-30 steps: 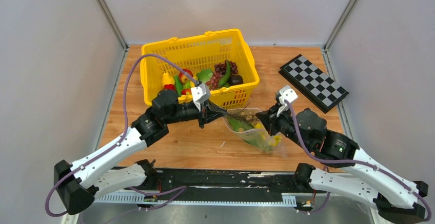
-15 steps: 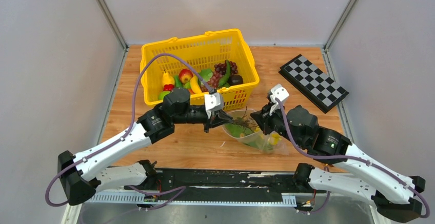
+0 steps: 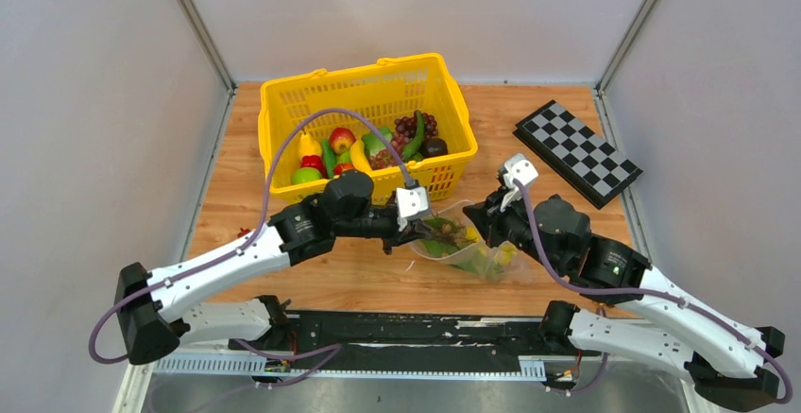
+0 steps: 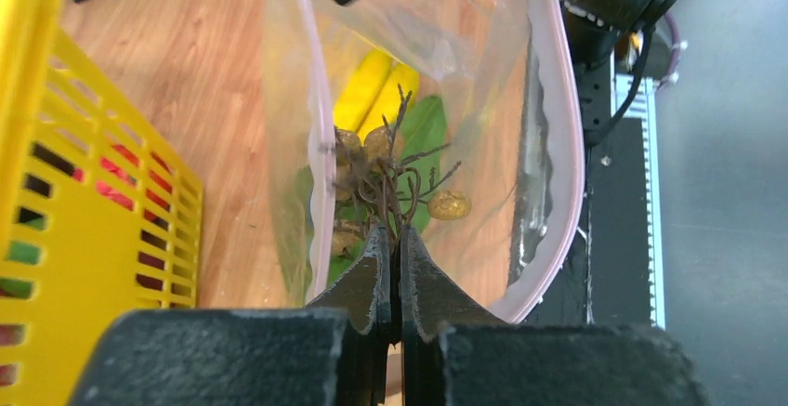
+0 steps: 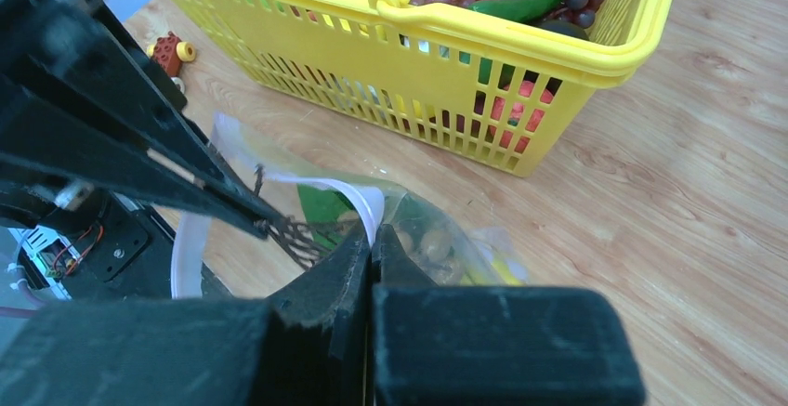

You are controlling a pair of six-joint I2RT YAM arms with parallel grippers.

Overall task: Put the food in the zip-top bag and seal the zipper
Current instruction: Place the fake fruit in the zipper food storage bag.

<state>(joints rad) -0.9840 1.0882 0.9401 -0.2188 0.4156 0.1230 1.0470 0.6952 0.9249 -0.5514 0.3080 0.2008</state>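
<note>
While right jaws pinch the zipper [image 5: 344, 186], left jaws clamp a twiggy bunch [image 4: 390, 178] inside the bag [image 4: 483, 81].

You get bright, even, diffuse light from overhead in the top view. Shadows at the basket [image 3: 359, 96] are soft and faint, and nothing is blown out.

In the left wrist view the left gripper [image 4: 391, 231] is a dark, blurred mass. The twig [image 4: 398, 174] just past its tips is sharp. White glare streaks the bag [image 4: 534, 146] film to their right, and the basket to their left is soft.

In the right wrist view the right gripper [image 5: 370, 231] is underlit and out of focus, while the basket beyond it is crisp. The corner far to its upper left washes out pale.
</note>
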